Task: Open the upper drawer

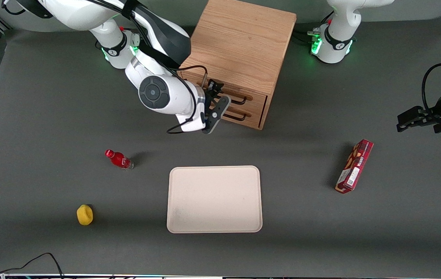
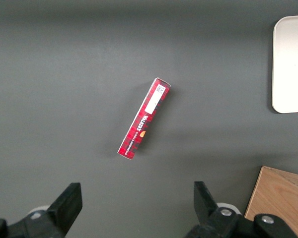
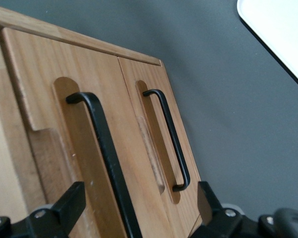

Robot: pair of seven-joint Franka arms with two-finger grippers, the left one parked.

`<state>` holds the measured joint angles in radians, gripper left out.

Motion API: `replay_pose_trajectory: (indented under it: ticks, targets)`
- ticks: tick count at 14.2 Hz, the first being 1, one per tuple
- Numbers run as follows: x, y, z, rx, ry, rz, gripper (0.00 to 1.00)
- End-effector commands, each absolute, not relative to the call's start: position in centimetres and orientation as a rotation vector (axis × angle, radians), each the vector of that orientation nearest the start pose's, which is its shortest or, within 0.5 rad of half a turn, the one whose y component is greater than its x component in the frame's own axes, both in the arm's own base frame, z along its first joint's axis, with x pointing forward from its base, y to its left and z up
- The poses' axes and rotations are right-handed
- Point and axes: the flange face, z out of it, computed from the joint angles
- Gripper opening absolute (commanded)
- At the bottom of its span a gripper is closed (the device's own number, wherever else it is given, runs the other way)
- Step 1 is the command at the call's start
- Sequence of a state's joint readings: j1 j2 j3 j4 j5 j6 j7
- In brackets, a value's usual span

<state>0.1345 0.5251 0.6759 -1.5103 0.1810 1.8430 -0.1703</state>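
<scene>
1. Right then, the white working arm bent down over the table, and its gripper [image 1: 217, 101] sat right in front of the wooden cabinet [image 1: 239, 46].
2. The two black fingers [image 3: 64, 206] were spread wide apart, one on each side of a thin black handle [image 3: 107, 158]. They did not seem to be squeezing it.
3. The upper drawer [image 1: 249, 96] was in the cabinet's front, just above the lower drawer [image 1: 243, 113] that looked the same.
4. The upper drawer was made of light wood, with a long groove under its black bar handle. It looked pushed in, level with the lower one.
5. A cream tray [image 1: 214, 199] lay on the gray table [image 1: 30, 116], nearer the front camera than the cabinet.
6. A little red bottle [image 1: 119, 159] and a yellow thing [image 1: 84, 214] sat toward the working arm's end. A red box [image 1: 354, 166] lay toward the parked arm's end.
</scene>
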Motion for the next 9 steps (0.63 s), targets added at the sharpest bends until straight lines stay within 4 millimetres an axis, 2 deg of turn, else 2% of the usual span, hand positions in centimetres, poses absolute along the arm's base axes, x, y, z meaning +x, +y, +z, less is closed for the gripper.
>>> replay_pose_trajectory:
  ticks: [1, 9]
  targets:
    - [49.8, 45.5, 40.3, -2.431, -1.172, 0.297, 1.0]
    - [49.3, 45.8, 38.8, -2.44, -1.182, 0.292, 1.0]
